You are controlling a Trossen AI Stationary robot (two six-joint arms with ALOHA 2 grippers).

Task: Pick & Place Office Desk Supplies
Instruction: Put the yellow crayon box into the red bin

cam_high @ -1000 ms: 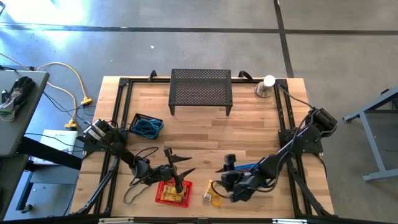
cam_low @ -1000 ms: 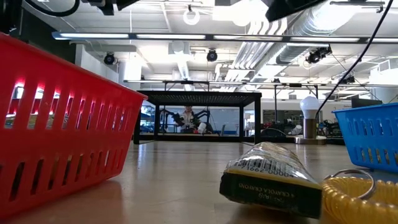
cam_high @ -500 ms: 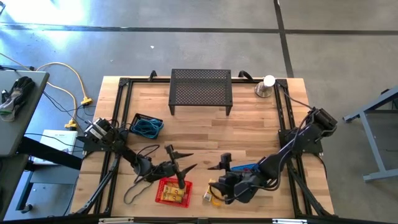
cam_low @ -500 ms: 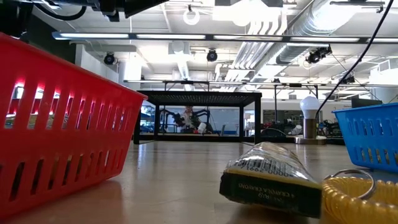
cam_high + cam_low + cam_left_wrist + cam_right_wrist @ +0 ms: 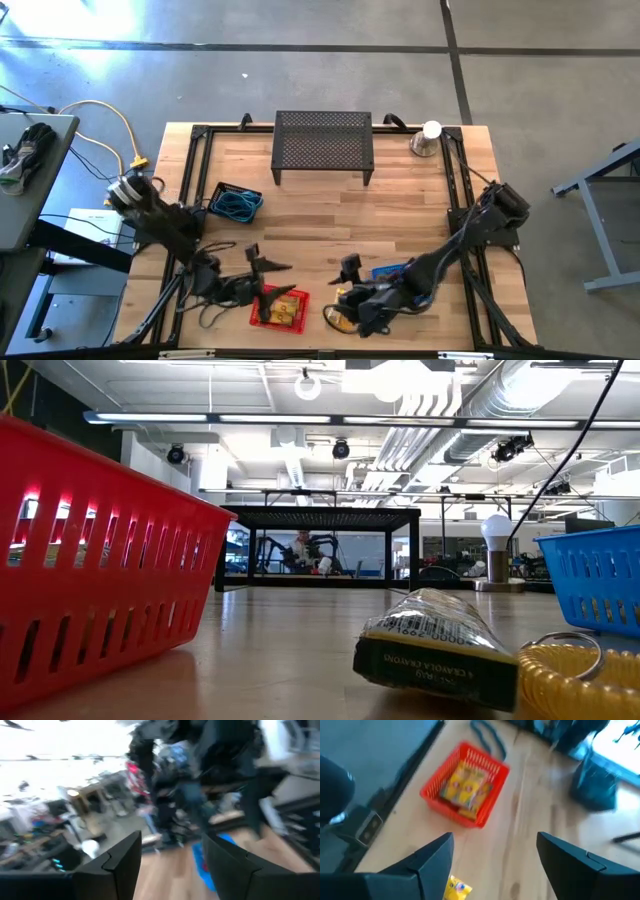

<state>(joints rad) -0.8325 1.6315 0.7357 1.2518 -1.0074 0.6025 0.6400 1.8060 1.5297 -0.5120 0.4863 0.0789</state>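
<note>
A red basket [image 5: 279, 308] holding yellow packs [image 5: 465, 781] stands near the table's near edge. A loose yellow pack [image 5: 436, 644] and a yellow coil [image 5: 575, 682] lie on the wood to its right [image 5: 340, 318]. Teal band loops fill a black basket [image 5: 236, 202] at the left. My left gripper [image 5: 265, 276] hovers open over the far left part of the red basket; in the left wrist view [image 5: 172, 865] it faces the right arm. My right gripper [image 5: 346, 283] hangs open above the loose yellow pack [image 5: 457, 889], empty.
A black mesh stand [image 5: 323, 146] sits at the far edge, with a silver cone and white ball [image 5: 428, 139] beside it. A blue basket [image 5: 393, 270] lies partly under my right arm. Bare wood [image 5: 320, 225] spreads across the middle. Black frame rails [image 5: 458, 190] run along both sides.
My left gripper has risen a little and shifted slightly left, still over the red basket, and its arm has swung out leftward. My right gripper has moved left and toward the near edge, closer to the loose yellow pack. The baskets and packs have stayed in place.
</note>
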